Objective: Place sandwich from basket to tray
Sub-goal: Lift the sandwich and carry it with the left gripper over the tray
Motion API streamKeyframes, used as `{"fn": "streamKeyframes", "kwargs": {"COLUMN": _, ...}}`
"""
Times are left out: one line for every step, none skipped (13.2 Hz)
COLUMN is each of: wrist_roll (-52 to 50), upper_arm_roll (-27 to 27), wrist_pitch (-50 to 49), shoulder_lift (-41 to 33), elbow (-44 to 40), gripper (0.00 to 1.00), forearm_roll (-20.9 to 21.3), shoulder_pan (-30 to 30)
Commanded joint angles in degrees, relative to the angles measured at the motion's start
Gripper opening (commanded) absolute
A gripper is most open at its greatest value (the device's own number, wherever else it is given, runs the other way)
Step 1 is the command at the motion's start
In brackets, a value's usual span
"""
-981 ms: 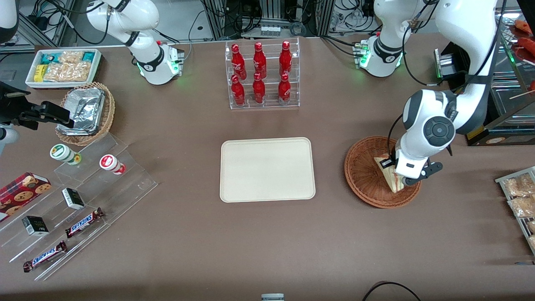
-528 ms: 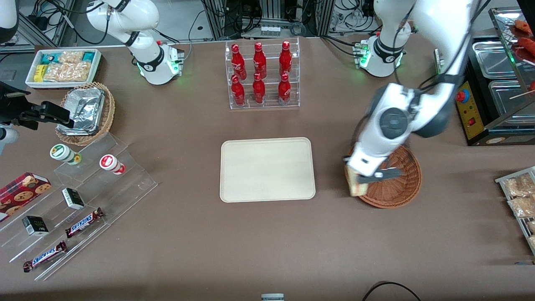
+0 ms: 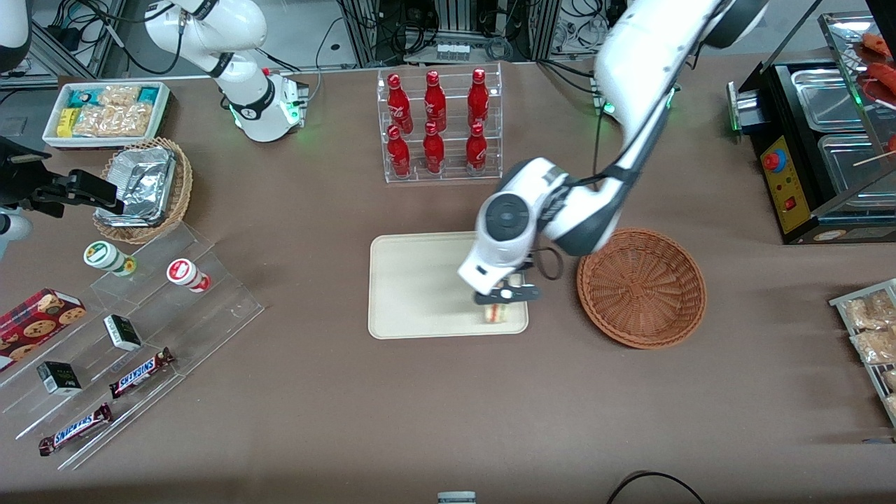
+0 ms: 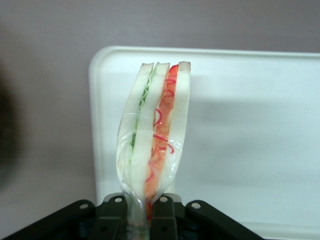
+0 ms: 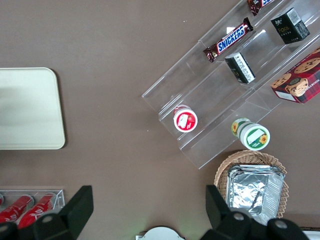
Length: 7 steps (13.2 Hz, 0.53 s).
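Tray (image 3: pixel 420 287) centre table, landmark. Gripper (image 3: pixel 505 299) over tray's corner nearest front camera on basket's side, fingers (image 4: pixel 162 220) clamped on sandwich (image 4: pixel 154 135). Sandwich (image 3: pixel 495 313) hangs over tray, held by its narrow end, wrapped in clear film, green layer one face, red layer the other; contact with tray surface unclear. Basket (image 3: pixel 641 287) just beside tray toward working arm's end, apart from it, nothing in it.

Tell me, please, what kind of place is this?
Probably a lab mock-up of a snack shop counter: a rack of red bottles, chocolate bars on clear shelves, a hot-food warmer. The gripper holds the sandwich over the tray.
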State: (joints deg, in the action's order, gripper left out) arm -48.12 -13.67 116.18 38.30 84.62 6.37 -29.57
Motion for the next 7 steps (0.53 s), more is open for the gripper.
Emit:
{"fn": "streamKeyframes", "kwargs": {"wrist_roll": -4.51, "upper_arm_roll": 0.66, "wrist_pitch": -2.27, "shoulder_lift": 6.24, "elbow": -9.62, "gripper": 0.00, "forearm_roll": 1.19, "shoulder_pan": -4.43}}
{"fn": "streamKeyframes", "kwargs": {"wrist_roll": -6.17, "upper_arm_roll": 0.66, "wrist_pitch": -2.45, "shoulder_lift": 8.43, "elbow": -12.26, "gripper": 0.00, "forearm_roll": 1.27, "shoulder_pan": -5.75}}
{"fn": "streamKeyframes", "kwargs": {"wrist_roll": -7.58, "upper_arm_roll": 0.66, "wrist_pitch": -2.45, "shoulder_lift": 10.11, "elbow": -14.20, "gripper": 0.00, "forearm_roll": 1.19, "shoulder_pan": -6.72}}
{"fn": "streamKeyframes", "kwargs": {"wrist_roll": -8.90, "upper_arm_roll": 0.74, "wrist_pitch": -2.71, "shoulder_lift": 11.52, "elbow": -15.70, "gripper": 0.00, "forearm_roll": 1.27, "shoulder_pan": -7.60}}
{"fn": "streamKeyframes", "kwargs": {"wrist_roll": -9.87, "upper_arm_roll": 0.83, "wrist_pitch": -2.71, "shoulder_lift": 12.14, "elbow": -16.23, "gripper": 0.00, "forearm_roll": 1.45, "shoulder_pan": -8.39}}
{"fn": "streamKeyframes", "kwargs": {"wrist_roll": -11.01, "upper_arm_roll": 0.75, "wrist_pitch": -2.71, "shoulder_lift": 12.49, "elbow": -16.33, "gripper": 0.00, "forearm_roll": 1.45, "shoulder_pan": -8.49}}
{"fn": "streamKeyframes", "kwargs": {"wrist_roll": -12.33, "upper_arm_roll": 0.75, "wrist_pitch": -2.71, "shoulder_lift": 12.76, "elbow": -16.33, "gripper": 0.00, "forearm_roll": 1.45, "shoulder_pan": -8.57}}
